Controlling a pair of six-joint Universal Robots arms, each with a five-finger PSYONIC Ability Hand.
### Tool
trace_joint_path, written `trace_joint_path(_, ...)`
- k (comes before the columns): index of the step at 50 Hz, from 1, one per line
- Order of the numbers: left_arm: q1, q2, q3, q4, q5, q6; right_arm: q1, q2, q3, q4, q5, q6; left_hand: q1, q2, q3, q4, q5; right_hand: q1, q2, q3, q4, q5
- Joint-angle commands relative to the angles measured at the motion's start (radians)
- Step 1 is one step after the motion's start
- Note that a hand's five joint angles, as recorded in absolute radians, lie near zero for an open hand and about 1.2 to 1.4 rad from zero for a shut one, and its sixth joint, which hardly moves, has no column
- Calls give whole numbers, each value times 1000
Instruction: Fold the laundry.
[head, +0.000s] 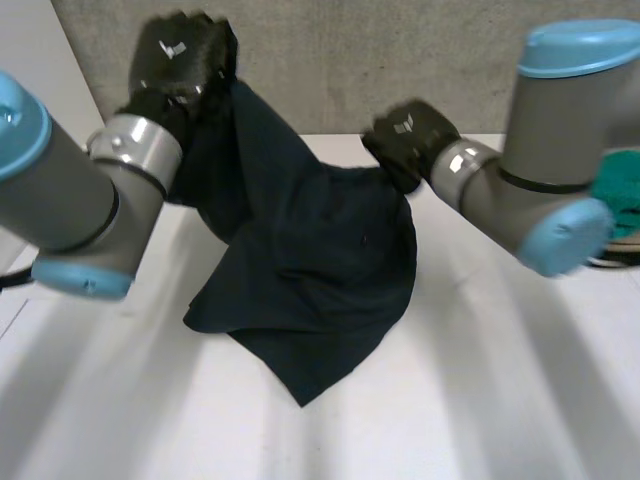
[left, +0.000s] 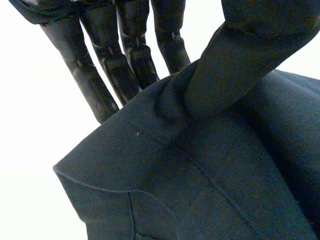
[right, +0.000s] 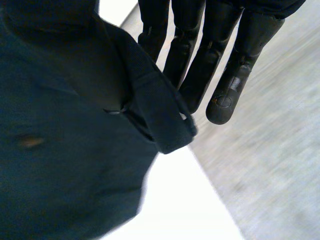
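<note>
The left hand (left: 110, 55) comes in with straight fingers (left: 87, 85) pinching a bunched fold of dark navy cloth (left: 200, 175) at their tips. A stitched seam crosses the cloth, and its hemmed edge curls outward beyond the fingertips. A white table (left: 30, 110) lies behind.

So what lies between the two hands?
In the head view, the dark garment hangs from the left hand across to the right hand, its lower part hanging free above the white table.
</note>
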Motion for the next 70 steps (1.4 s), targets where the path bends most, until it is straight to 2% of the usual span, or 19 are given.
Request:
trace_joint_path(1, -70, 118, -262, -142, 6, 2, -85, -272, 503, 118, -62, -228, 247, 199, 205, 198, 240, 404, 218, 217, 207, 230)
trace_joint_path(5, -118, 149, -363, -263, -4, 6, -103, -347, 694, 164, -58, -355, 247, 199, 205, 198, 240, 404, 218, 217, 207, 230)
trace_joint_path(14, -197, 155, -475, -482, -6, 18, -108, -424, 810, 236, -59, -423, 247, 199, 205, 198, 240, 404, 218, 217, 207, 230)
trace_joint_path(15, -208, 154, -474, -495, -6, 18, -108, -425, 805, 247, -57, -432, 187, 138, 145, 137, 179, 404, 218, 217, 207, 230)
trace_joint_path(16, -214, 154, -474, -504, -8, 18, -112, -427, 796, 259, -58, -438, 3, -45, -39, -46, -5, 404, 218, 217, 207, 230)
trace_joint_path(17, -219, 157, -472, -511, -8, 18, -131, -430, 764, 265, -63, -431, -229, -277, -271, -278, -236, 4, -182, -183, -193, -170)
trace_joint_path(18, -218, 163, -468, -521, -11, 18, -141, -430, 746, 264, -63, -425, -615, -663, -657, -664, -622, -194, -381, -382, -391, -368)
trace_joint_path(19, -213, 170, -465, -516, -15, 17, -148, -430, 729, 258, -63, -414, -656, -704, -698, -705, -664, -318, -505, -506, -515, -492)
trace_joint_path(21, -199, 186, -458, -510, -27, 17, -169, -428, 672, 232, -62, -359, -660, -708, -702, -709, -667, -477, -664, -665, -674, -651)
trace_joint_path(26, -71, 242, -440, -441, -118, 15, -166, -427, 581, 144, -74, -170, -695, -743, -737, -744, -702, -505, -691, -692, -702, -679)
trace_joint_path(30, -9, 244, -432, -389, -133, 9, -163, -422, 515, 86, -74, -44, -698, -746, -740, -747, -705, -499, -685, -686, -696, -673)
trace_joint_path(35, 25, 233, -420, -383, -135, 6, -160, -386, 442, 65, -75, 40, -692, -740, -734, -741, -699, -499, -685, -686, -696, -673)
trace_joint_path(42, 11, 131, -423, -393, -135, 0, -142, -185, 353, 77, -57, 51, -695, -743, -737, -744, -702, -622, -808, -809, -819, -796)
trace_joint_path(51, -6, 26, -402, -395, -133, -5, -122, -30, 324, 72, -55, 62, -665, -714, -708, -715, -673, -610, -797, -798, -807, -784)
trace_joint_path(61, -40, -95, -325, -396, -136, -3, -106, 50, 313, 26, -22, 68, -627, -676, -669, -677, -635, -543, -729, -730, -740, -717)
trace_joint_path(66, -47, -141, -290, -393, -135, -1, -100, 65, 310, -31, 12, 65, -528, -576, -570, -577, -535, -212, -398, -399, -409, -386)
trace_joint_path(67, -47, -153, -281, -393, -135, -1, -100, 72, 310, -47, 15, 57, -478, -526, -520, -527, -486, -31, -217, -218, -228, -205)
trace_joint_path(69, -49, -184, -253, -392, -135, 0, -97, 76, 305, -54, 17, 53, -372, -420, -414, -421, -380, 143, -43, -44, -54, -31)
trace_joint_path(70, -50, -193, -242, -393, -136, 2, -94, 81, 298, -54, 17, 49, -308, -356, -350, -357, -315, 330, 144, 143, 133, 156)
